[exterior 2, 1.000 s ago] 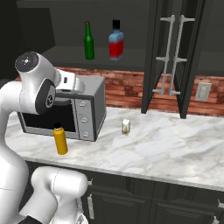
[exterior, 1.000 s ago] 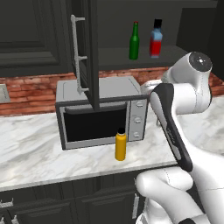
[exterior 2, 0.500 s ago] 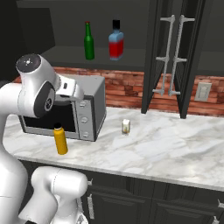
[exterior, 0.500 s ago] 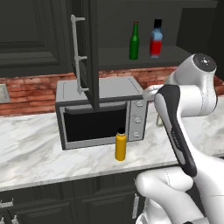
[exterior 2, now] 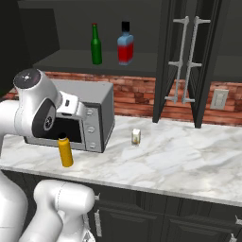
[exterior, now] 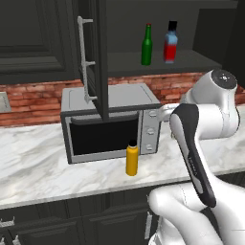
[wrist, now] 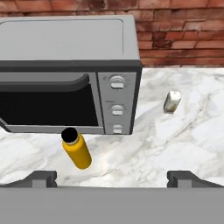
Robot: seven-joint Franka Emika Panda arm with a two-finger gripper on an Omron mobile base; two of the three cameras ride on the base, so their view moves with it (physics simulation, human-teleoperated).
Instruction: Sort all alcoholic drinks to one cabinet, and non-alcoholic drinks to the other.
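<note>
Tool (wrist: 111,177) with tips spread wide above the yellow-orange bottle (wrist: 76,148) at 11 o'clock — a skewed descent could topple it against the microwave (wrist: 70,72).

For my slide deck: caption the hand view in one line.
Open gripper above yellow-orange bottle before microwave; cream container beside.

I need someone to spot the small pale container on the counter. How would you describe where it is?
Find the silver microwave on the marble counter. To the right of its knob panel, standing alone on the open marble, is the small cream container. It is far shorter and paler than the yellow-orange bottle in front of the microwave door.
</note>
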